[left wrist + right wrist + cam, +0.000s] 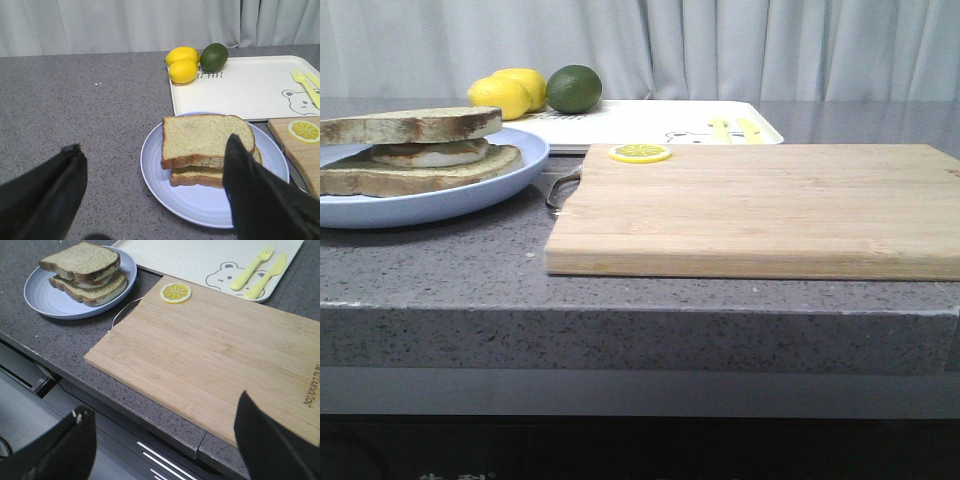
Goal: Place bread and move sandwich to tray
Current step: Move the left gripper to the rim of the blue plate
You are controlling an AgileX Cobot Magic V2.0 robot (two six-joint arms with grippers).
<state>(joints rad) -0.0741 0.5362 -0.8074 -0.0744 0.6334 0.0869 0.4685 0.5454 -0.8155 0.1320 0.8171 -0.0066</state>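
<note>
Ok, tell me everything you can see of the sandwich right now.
The sandwich is closed: the bread, a thick brown-crusted slice with a pale tan face, lies flat on top, slightly askew over a like bottom slice, with the white egg showing between them. It sits on the light-blue plate, on the grey counter beside the cutting board, in front of the tray. Neither gripper touches it.

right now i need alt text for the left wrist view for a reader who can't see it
A sandwich topped with the bread sits on a light-blue plate between the open left gripper's black fingers. Beyond lies a white tray holding two lemons and an avocado.
</note>
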